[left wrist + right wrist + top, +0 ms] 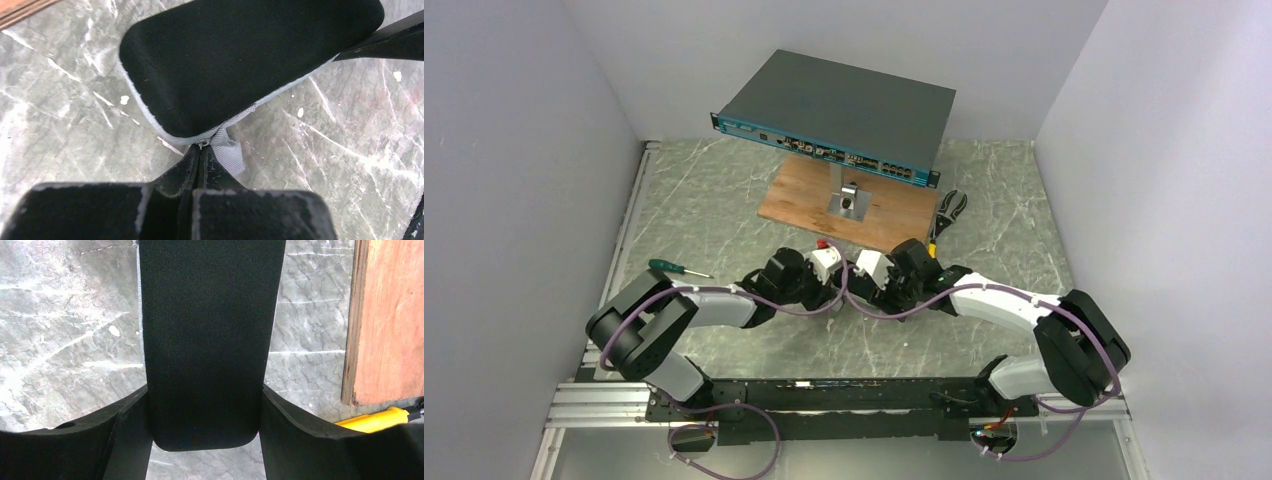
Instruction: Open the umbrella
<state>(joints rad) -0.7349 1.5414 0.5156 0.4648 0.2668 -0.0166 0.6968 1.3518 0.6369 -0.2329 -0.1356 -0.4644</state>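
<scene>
Zipped black umbrella case, right hand gripping its sides, left hand pinching zipper pull

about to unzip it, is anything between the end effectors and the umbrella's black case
Nothing visible. The right end effector clasps the black case on both sides, and the left end effector is shut at its zipper end, beside the grey tab.

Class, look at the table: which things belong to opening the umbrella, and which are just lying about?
Belong: black oval fabric umbrella case; left gripper; right gripper, both gripping it.
Lying about: flat grey-teal network switch; wooden board; green-handled screwdriver; black-and-yellow hand tool.
</scene>
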